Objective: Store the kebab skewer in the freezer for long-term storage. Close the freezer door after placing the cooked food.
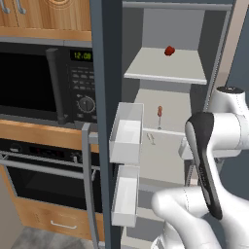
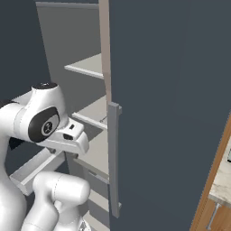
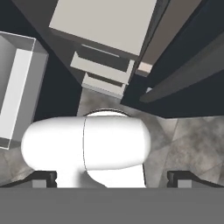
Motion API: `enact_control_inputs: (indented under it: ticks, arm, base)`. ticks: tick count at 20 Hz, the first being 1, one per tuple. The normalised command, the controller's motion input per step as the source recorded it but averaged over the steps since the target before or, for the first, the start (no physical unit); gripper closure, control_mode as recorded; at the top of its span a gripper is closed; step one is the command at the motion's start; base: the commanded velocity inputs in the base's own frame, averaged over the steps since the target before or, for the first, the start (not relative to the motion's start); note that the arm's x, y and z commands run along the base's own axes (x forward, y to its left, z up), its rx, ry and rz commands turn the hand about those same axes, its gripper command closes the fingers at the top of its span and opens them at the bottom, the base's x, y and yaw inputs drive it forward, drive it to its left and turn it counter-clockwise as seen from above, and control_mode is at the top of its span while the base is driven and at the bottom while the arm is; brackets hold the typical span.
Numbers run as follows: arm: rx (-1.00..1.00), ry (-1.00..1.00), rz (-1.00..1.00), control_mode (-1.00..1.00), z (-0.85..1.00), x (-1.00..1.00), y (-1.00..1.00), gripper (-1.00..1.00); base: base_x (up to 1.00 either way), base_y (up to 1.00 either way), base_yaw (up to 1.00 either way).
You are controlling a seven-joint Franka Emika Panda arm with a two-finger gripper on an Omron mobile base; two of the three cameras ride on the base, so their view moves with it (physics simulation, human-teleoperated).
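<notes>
1. The freezer (image 1: pixel 168 116) is standing open in the left base view, its pale walls and whitish shelves showing from about 12 o'clock down to 5 o'clock of the picture.
2. The kebab skewer (image 1: pixel 159 115) is resting on the middle shelf, a thin stick with its reddish chunk at the upper end, lying just right of the picture's centre; below it, at roughly 6 o'clock from it, a faint pale mark is showing on the next shelf, too small to identify.
3. A small round red item (image 1: pixel 169 50) is sitting on the upper shelf, at 12 o'clock from the skewer and well apart from it.
4. The freezer door (image 1: pixel 108 121) is swinging wide, seen edge-on, with two white bins (image 1: pixel 127 132) hanging on its inner face and a grey bar handle (image 1: pixel 88 180) at its 7 o'clock.
5. A black microwave (image 1: pixel 46 80) is sitting at 9 o'clock, with a black oven (image 1: pixel 44 170) beneath it.
6. In the hand view the gripper (image 3: pixel 112 178) is pointing down at the floor, its two dark fingertips (image 3: pixel 45 177) standing far apart at the bottom corners with nothing between them but the robot's own body behind.
7. In the right base view the plain slate-grey door (image 2: pixel 171 113) is filling the right side.
</notes>
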Motion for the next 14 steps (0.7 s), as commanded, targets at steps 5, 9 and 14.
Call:
enact_control_inputs:
  ticks: [5, 9, 14]
  arm:
    - [0.0, 0.0, -0.01, 1.0, 0.0, -0.1, 0.0, -1.0]
    - [0.0, 0.0, 0.0, 1.0, 0.0, 0.0, 0.0, -1.0]
    - [0.0, 0.0, 0.0, 1.0, 0.0, 0.0, 0.0, -1.0]
  base:
    - [-0.65, 0.0, -0.06]
    - [-0.84, 0.02, -0.24]
    - [-0.58, 0.19, -0.46]
